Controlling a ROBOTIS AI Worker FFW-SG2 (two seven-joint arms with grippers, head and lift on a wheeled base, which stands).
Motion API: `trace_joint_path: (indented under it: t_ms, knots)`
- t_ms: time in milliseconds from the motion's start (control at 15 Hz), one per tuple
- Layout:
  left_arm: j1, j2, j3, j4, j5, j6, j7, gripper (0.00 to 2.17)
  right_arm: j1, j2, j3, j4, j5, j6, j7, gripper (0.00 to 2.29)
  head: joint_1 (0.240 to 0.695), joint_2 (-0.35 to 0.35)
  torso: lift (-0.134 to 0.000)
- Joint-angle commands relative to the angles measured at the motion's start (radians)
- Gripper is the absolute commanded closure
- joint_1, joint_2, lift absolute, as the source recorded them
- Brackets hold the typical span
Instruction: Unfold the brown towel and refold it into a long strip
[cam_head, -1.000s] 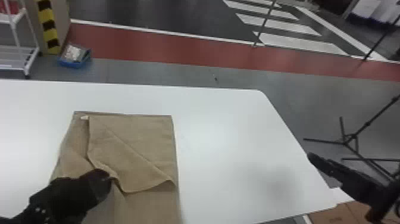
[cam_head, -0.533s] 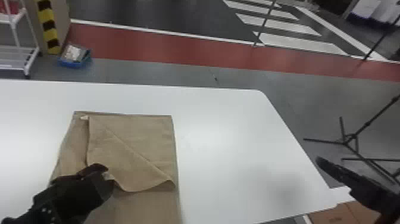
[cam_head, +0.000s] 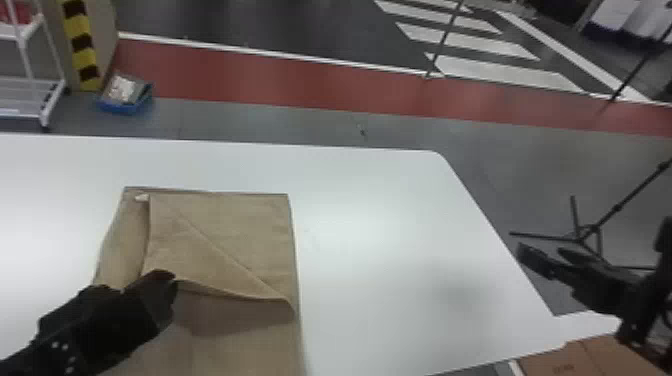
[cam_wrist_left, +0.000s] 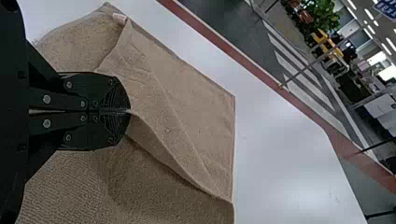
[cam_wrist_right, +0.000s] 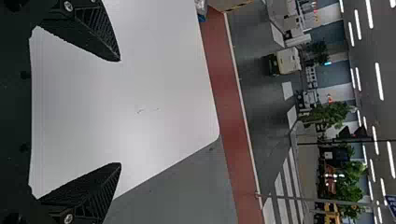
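Brown cloth towel (cam_head: 240, 225), near edge of white desk (cam_head: 390, 225) | we're likely unfolding | left black gripper (cam_wrist_left: 130, 111) pinches flap (cam_wrist_left: 161, 116) | right black gripper (cam_wrist_right: 120, 112) wide, empty | next: lift, spread

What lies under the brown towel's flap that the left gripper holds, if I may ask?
Just past the edge of the flap, more brown towel shows. Farther in, the flap covers whatever lies beneath, so I cannot tell.

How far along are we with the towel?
Early on, it seems. Done: the brown towel lies on the white table, its top layer partly lifted. In hand: the left gripper pinches that layer's edge. Still to do: probably opening the remaining folds, then making the long strip. The open right gripper holds nothing.
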Motion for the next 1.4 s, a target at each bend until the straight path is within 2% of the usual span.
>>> trace_joint_path:
  t_ms: [0,133,200,333,400,467,533,600,733,1000,1133,1333]
  knots:
    - [-0.004,0.022,0.021,-0.019,0.037,0.003,-0.002,1.91,-0.055,-0.079,0.138,0.002,0.208,-0.023,0.028,0.07,0.695,-0.350,-0.123]
    - [-0.018,0.041,0.030,-0.017,0.069,0.006,-0.004,1.91,-0.115,-0.129,0.264,0.007,0.357,-0.026,0.051,0.07,0.695,-0.350,-0.123]
    - [-0.020,0.044,0.037,-0.014,0.083,0.006,-0.002,1.91,-0.172,-0.137,0.330,0.017,0.384,0.027,0.064,0.07,0.695,-0.350,-0.123]
    - [-0.020,0.048,0.047,-0.014,0.107,0.006,-0.002,1.91,-0.285,-0.137,0.467,0.088,0.384,0.125,0.067,0.08,0.695,-0.350,-0.123]
    - [-0.020,0.048,0.047,-0.013,0.109,0.006,-0.001,1.91,-0.356,-0.118,0.540,0.160,0.384,0.125,0.067,0.09,0.695,-0.350,-0.123]
    - [-0.020,0.048,0.047,-0.011,0.110,0.006,-0.001,1.91,-0.416,-0.085,0.589,0.230,0.389,0.128,0.065,0.09,0.695,-0.350,-0.123]
    - [-0.020,0.048,0.047,-0.008,0.110,0.006,-0.001,1.91,-0.480,-0.039,0.631,0.319,0.401,0.125,0.065,0.10,0.695,-0.350,-0.123]
    - [-0.020,0.048,0.047,-0.004,0.112,0.006,-0.002,1.91,-0.535,0.000,0.668,0.399,0.418,0.112,0.065,0.10,0.695,-0.318,-0.123]
    - [-0.037,0.052,0.043,0.013,0.123,0.003,-0.002,1.91,-0.609,0.063,0.703,0.525,0.440,0.082,0.062,0.11,0.695,-0.255,-0.123]
    - [-0.084,0.076,0.017,0.053,0.153,0.003,-0.004,1.91,-0.666,0.156,0.729,0.669,0.490,0.036,0.059,0.11,0.695,-0.161,-0.123]
    - [-0.109,0.085,-0.002,0.079,0.166,0.003,-0.004,1.91,-0.695,0.183,0.729,0.751,0.498,0.017,0.058,0.12,0.695,-0.142,-0.123]
    - [-0.146,0.095,-0.040,0.107,0.182,0.003,-0.004,1.91,-0.766,0.183,0.687,0.916,0.489,-0.019,0.068,0.13,0.695,-0.124,-0.123]
